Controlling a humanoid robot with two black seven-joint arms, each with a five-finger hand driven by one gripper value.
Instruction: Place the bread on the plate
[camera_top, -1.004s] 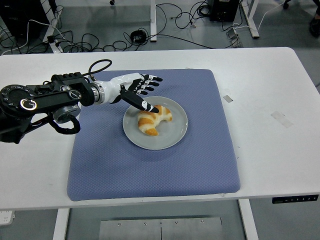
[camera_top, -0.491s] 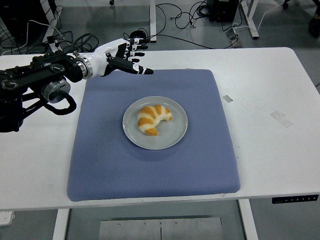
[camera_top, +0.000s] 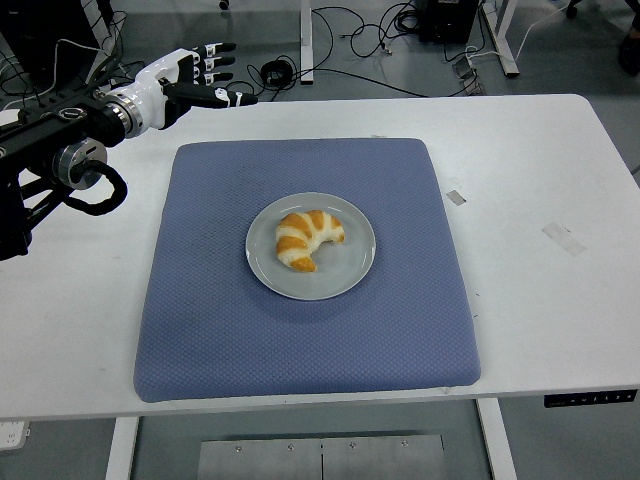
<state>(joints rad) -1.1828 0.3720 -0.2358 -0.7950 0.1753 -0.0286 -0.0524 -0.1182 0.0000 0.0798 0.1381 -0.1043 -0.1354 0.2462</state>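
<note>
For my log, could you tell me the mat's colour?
Blue-grey mat with fine dotted texture, in the head view.

The black left arm reaches in from the far left, its white-backed, black-fingered left robot hand (camera_top: 196, 75) raised, fingers spread and straight (holding nothing), pointing right.

Grey floor (camera_top: 560, 60) behind the white table (camera_top: 540, 180), strewn with black cables (camera_top: 370, 35); possibly desk legs (camera_top: 505, 40) beyond.
</note>
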